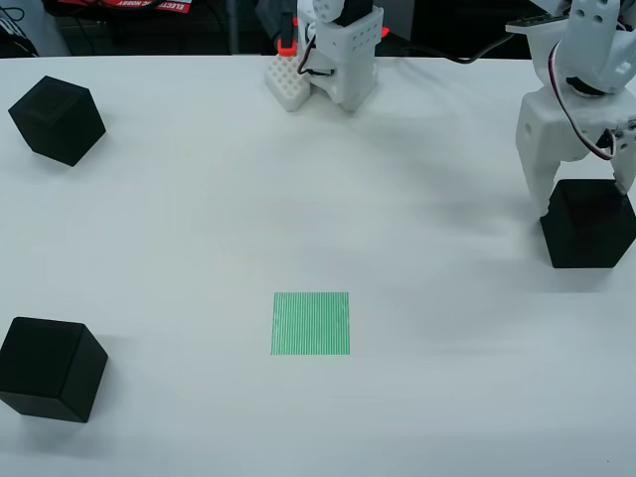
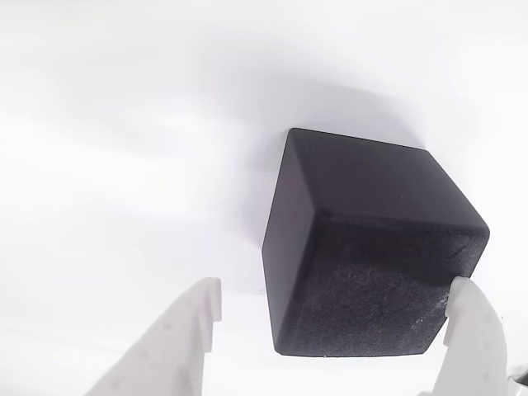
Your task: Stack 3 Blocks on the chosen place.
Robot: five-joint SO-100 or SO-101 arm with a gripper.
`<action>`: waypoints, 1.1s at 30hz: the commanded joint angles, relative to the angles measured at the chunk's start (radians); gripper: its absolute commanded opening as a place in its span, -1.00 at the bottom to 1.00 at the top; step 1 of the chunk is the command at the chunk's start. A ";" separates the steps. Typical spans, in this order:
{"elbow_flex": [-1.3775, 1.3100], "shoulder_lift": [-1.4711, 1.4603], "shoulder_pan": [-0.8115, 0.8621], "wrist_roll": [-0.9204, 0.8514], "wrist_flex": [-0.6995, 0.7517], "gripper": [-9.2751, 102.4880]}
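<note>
Three black blocks sat on the white tabletop (image 1: 199, 199), none of them on the green striped square (image 1: 311, 323), which lay bare near the middle toward the front edge. One block (image 1: 58, 119) stood at the far left corner, a second (image 1: 50, 368) at the near left corner, and the third (image 1: 588, 224) by the right edge. The gripper (image 1: 583, 194) hung over that third block with its fingers (image 2: 186, 346) spread apart on either side; one fingertip looked just against the block's edge, the other clear of it.
</note>
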 commanded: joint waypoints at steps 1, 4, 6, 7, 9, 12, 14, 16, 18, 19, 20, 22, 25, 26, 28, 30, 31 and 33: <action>-0.051 -0.011 -0.018 0.008 -0.029 -0.23; -0.069 -0.043 -0.031 0.014 -0.040 -0.23; -0.075 -0.060 -0.040 0.020 -0.051 -0.23; -0.078 -0.066 -0.046 0.020 -0.057 -0.23; -0.089 -0.075 -0.055 0.034 -0.067 -0.23; -0.094 -0.077 -0.069 0.040 -0.072 -0.23; -0.095 -0.077 -0.074 0.041 -0.072 -0.23; -0.100 -0.077 -0.075 0.043 -0.067 -0.23; -0.103 -0.075 -0.075 0.043 -0.054 -0.23; -0.103 -0.072 -0.075 0.043 -0.048 -0.23; -0.101 -0.071 -0.074 0.043 -0.046 -0.23; -0.100 -0.071 -0.072 0.043 -0.040 -0.23; -0.107 -0.074 -0.072 0.043 -0.041 -0.24; -0.110 -0.077 -0.074 0.043 -0.046 -0.24; -0.126 -0.094 -0.075 0.043 -0.049 -0.24; -0.147 -0.123 -0.075 0.043 -0.048 -0.25; -0.160 -0.138 -0.075 0.043 -0.044 -0.27; -0.170 -0.161 -0.074 0.043 -0.044 -0.29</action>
